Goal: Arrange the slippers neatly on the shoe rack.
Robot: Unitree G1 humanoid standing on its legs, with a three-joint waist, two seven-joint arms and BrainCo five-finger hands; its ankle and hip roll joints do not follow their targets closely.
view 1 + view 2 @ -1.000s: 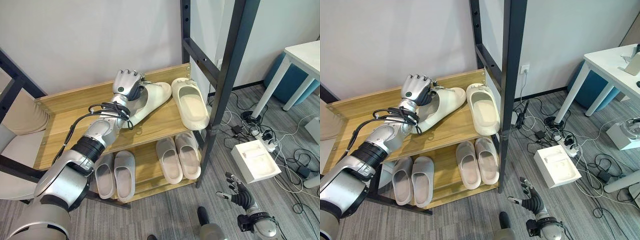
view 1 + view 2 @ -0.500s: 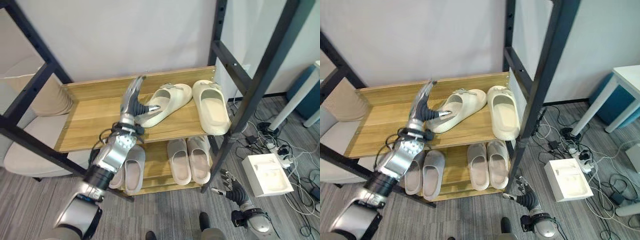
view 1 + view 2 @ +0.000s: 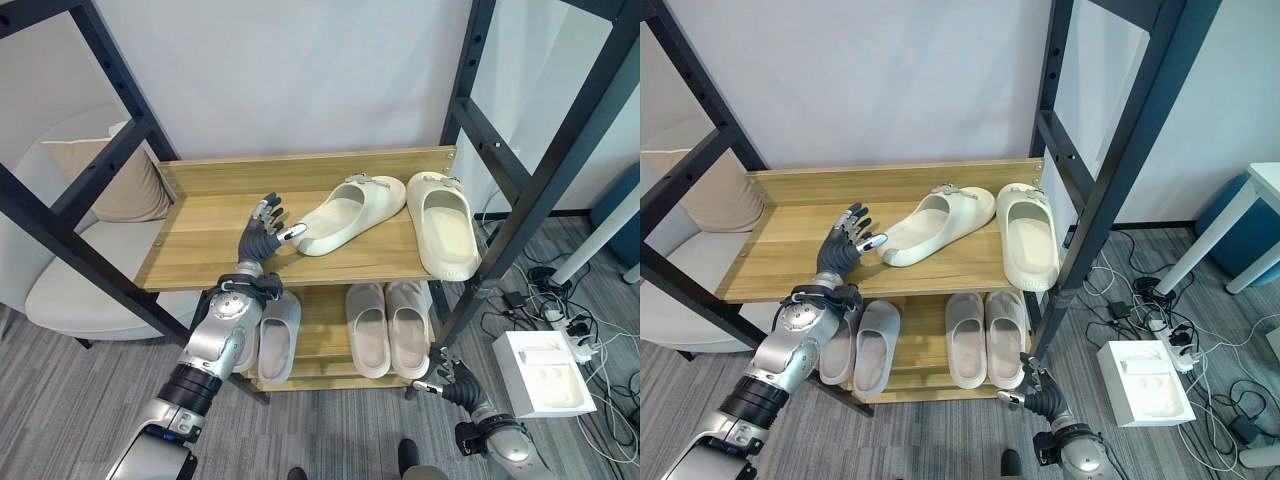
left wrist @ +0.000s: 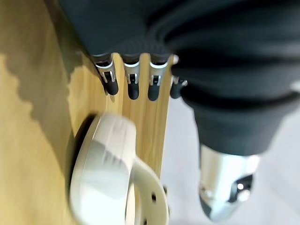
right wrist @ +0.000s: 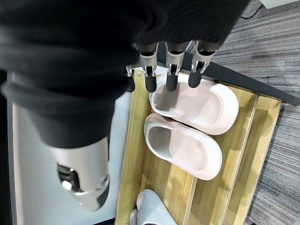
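A: Slippers first: the cream foam slipper [image 3: 350, 204] lies askew on the top board of the wooden shoe rack [image 3: 200, 225], toe angled toward its straight-lying cream mate [image 3: 443, 223] beside it.

B: And the hands?

A: The left hand [image 3: 262, 232] hovers over the shelf with fingers spread, holding nothing, its thumb just at the slipper's heel. The right hand [image 3: 449, 375] hangs in front of the rack's right side, fingers relaxed.

B: Risk?

A: A careless nudge at the heel could swing the toe into its mate, or slide it off the front edge.
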